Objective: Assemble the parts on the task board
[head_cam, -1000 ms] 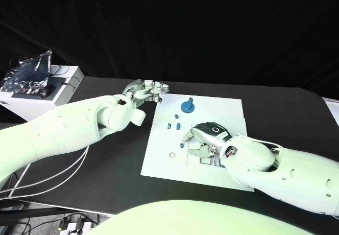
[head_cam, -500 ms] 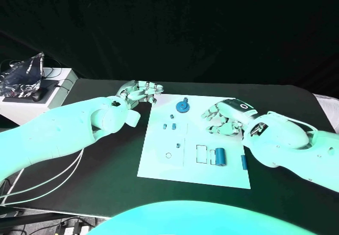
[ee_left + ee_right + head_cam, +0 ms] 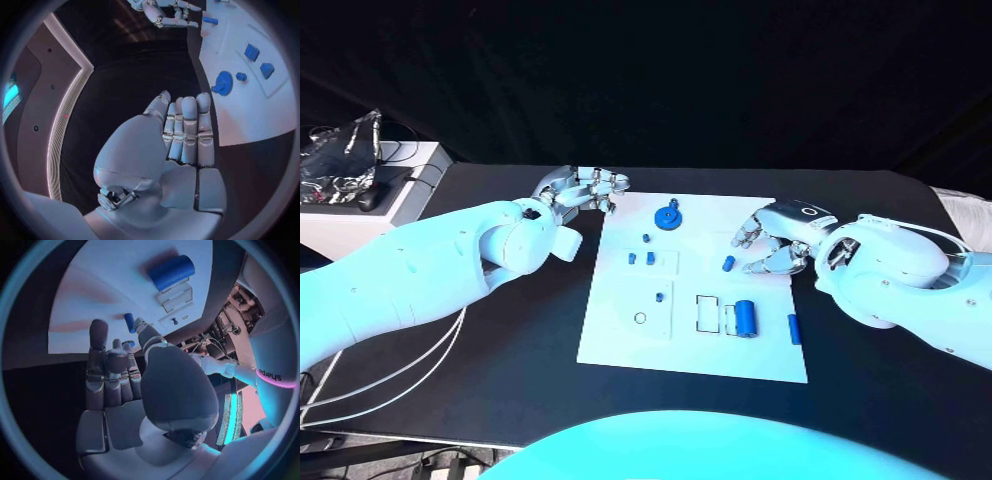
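The board (image 3: 625, 345) has bare white room along its near edge. The gear (image 3: 669, 216) stands at its far edge, with the left hand (image 3: 583, 189) close by. The right hand (image 3: 773, 243) hangs over the right side, just beside a small peg (image 3: 728, 264). The cylinder (image 3: 746, 318) lies toward the near right.

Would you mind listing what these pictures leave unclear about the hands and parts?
- Right hand, head view: fingers curl beside a small blue peg; contact cannot be told.
- Left hand, head view: its fingers are bunched at the task board corner, grasp unclear.
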